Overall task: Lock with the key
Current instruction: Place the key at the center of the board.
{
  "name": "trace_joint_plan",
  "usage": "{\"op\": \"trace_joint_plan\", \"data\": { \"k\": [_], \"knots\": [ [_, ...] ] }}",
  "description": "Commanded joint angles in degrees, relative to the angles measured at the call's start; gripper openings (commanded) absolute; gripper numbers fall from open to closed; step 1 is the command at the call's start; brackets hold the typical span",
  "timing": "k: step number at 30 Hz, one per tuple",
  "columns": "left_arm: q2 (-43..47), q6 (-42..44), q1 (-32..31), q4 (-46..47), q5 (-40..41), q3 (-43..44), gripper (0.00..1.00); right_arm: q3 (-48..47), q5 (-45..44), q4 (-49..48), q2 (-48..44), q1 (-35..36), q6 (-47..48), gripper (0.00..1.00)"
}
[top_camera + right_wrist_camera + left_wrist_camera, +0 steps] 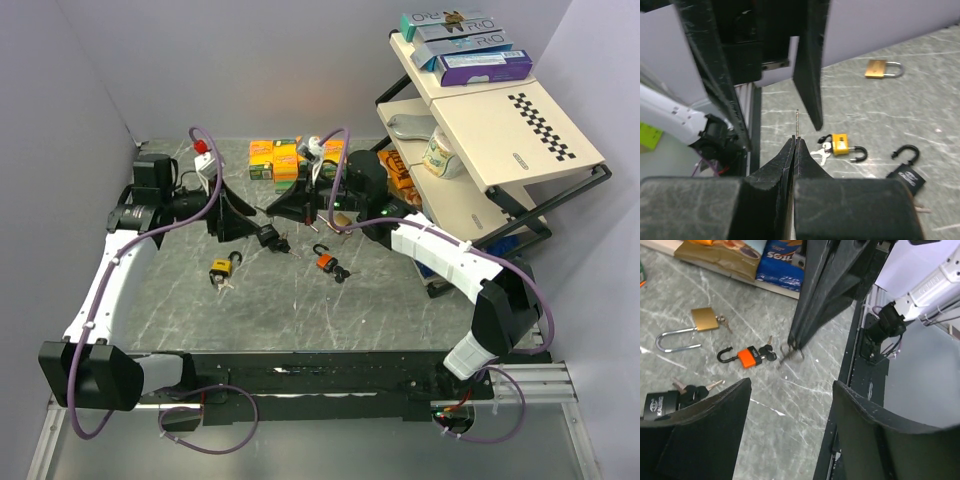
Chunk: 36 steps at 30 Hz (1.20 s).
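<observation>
Grey walls shut in a grey veined surface (380, 310), with snack boxes (275, 160) along its far edge and a shelf (520, 150) standing over its right edge. Near the middle, the right tool (290, 205) is clenched on a thin key (797, 127) that pokes out past its tips; the left wrist view shows it hanging on a ring. The left tool (235, 225) is spread wide with nothing between its fingers, and faces the right one from the left-edge side.

Between the two, just toward the near edge from the key, the black padlock (267, 236) lies flat with its shackle swung open. In the right wrist view the shackle end points away from that camera and the body lies nearer. It seems the likeliest lock to work on, and the left tool is closer to it for steadying. It has keys of its own beside it, though, so I cannot tell which lock the held key fits.

An orange padlock (325, 262) and a yellow padlock (221, 269) lie further toward the near edge, each with keys beside it.
</observation>
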State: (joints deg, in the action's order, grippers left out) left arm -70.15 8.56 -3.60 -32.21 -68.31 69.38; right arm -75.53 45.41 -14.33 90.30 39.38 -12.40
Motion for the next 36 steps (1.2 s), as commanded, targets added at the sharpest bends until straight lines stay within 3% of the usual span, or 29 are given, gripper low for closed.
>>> {"op": "trace_joint_plan", "data": {
  "k": [1, 9, 12, 13, 18, 21, 23, 25, 27, 28, 30, 31, 34, 36],
  "knots": [
    [1.07, 4.79, -1.76, -1.7, -4.11, 2.68, 0.67, 0.03, 4.86, -3.43, -2.5, 1.23, 0.62, 0.0],
    [1.42, 5.86, -2.56, -1.11, -5.6, 2.16, 0.51, 1.26, 6.18, -3.95, -3.38, 1.58, 0.8, 0.0],
    [1.42, 6.47, -2.56, -1.28, -5.6, 2.42, 0.4, 1.26, 6.71, -3.78, -3.38, 1.67, 0.8, 0.0],
    [1.25, 6.65, -2.56, -1.28, -5.6, 2.6, 0.31, 1.26, 6.8, -3.78, -3.38, 1.76, 0.8, 0.0],
    [0.98, 8.93, -2.56, -3.47, -4.55, 3.13, 0.03, 1.17, 7.5, -4.13, -3.29, 1.76, 0.45, 0.0],
    [1.5, 6.66, -2.47, -0.51, -4.11, 1.99, 0.01, 0.65, 7.33, -3.0, -2.76, 1.5, 0.45, 0.0],
    [1.94, 1.66, -1.51, 2.66, -3.41, 0.76, 0.01, -0.06, 6.28, -1.76, -2.5, 1.41, 0.36, 0.2],
    [2.3, -5.52, -0.37, 9.57, 1.14, -2.14, 0.01, 0.03, 3.83, -0.88, -2.59, 0.88, -0.25, 0.53],
    [1.6, -7.5, 2.35, 11.72, 5.72, -4.16, 0.01, 0.47, 1.1, -0.27, -2.94, -0.35, 0.01, 0.61],
    [1.16, -8.11, 3.24, 14.16, 11.83, -4.78, 0.01, 0.9, -2.13, 1.3, -3.37, -0.7, 0.53, 0.71],
    [-1.29, -15.04, 6.22, 15.59, 18.71, -5.57, 0.01, 1.26, -4.35, 3.06, -3.81, -1.23, 3.33, 0.8],
    [-2.52, -17.5, 7.02, 15.42, 28.75, -5.49, 0.01, 1.17, -6.45, 4.47, -3.99, -1.4, 4.4, 0.83],
    [-8.76, -22.86, 9.13, 14.9, 43.47, -4.09, 0.01, 1.61, -10.24, 8.17, -4.34, -1.49, 7.74, 0.91],
    [-13.58, -24.46, 11.67, 15.41, 44.49, -3.56, 0.01, 2.05, -11.65, 9.84, -4.52, -1.49, 9.32, 0.92]
  ]
}}
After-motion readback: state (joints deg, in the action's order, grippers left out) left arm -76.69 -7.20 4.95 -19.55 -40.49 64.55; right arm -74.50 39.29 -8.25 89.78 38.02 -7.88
